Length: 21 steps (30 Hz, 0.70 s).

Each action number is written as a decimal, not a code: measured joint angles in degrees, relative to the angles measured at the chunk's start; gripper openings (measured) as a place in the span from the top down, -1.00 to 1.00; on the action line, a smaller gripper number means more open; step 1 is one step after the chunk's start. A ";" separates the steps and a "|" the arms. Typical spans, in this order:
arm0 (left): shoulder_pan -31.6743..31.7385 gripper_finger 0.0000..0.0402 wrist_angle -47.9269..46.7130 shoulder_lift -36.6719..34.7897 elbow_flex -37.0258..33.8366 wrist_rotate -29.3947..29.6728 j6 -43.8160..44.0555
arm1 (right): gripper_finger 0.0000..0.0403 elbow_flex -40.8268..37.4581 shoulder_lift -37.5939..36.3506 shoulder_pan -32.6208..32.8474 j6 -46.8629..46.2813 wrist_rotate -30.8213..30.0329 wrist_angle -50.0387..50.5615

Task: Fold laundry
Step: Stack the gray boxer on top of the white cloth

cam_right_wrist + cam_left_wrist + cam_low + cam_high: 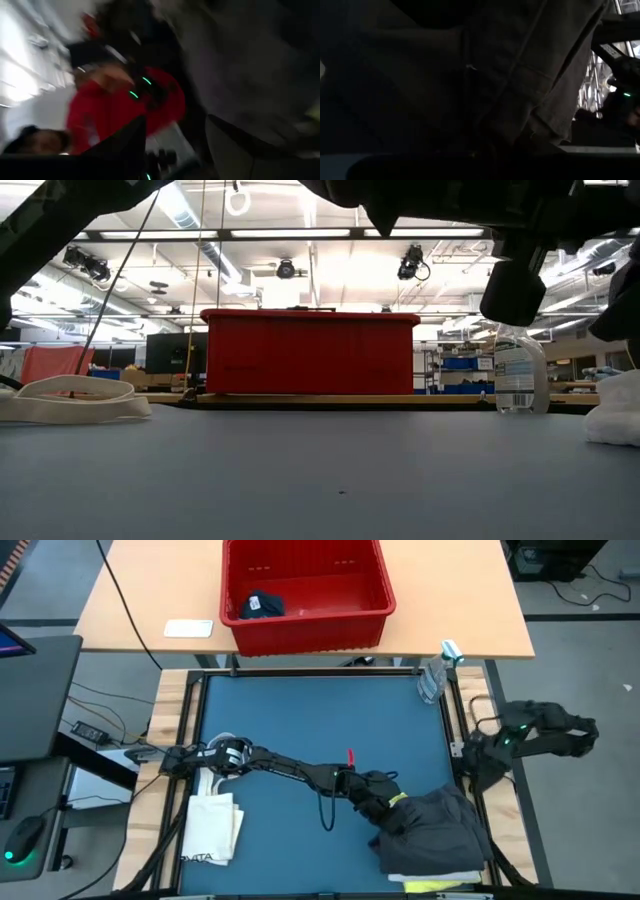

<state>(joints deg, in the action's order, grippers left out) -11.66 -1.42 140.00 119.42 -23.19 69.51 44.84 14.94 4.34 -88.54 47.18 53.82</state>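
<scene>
Grey garment [440, 830] sits heaped on white and yellow pieces at the bench's [320, 730] near right corner. Left tool [392, 812] is pinched narrow on its left edge. Right tool's opening: about half open. Soft, floppy, light; best gripped at hems or corners.

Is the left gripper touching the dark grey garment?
Touching. High view: the left gripper lies on the dark grey garment; its wrist view is filled with that cloth.
</scene>
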 joint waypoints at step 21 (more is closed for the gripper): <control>1.19 0.59 0.35 -0.11 -0.01 7.03 -3.25 | 0.33 -3.17 28.61 18.27 20.95 -16.61 -12.92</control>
<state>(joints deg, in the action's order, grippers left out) -10.47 -1.07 139.90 119.40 -16.16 66.26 41.67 43.55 22.61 -67.59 30.57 40.89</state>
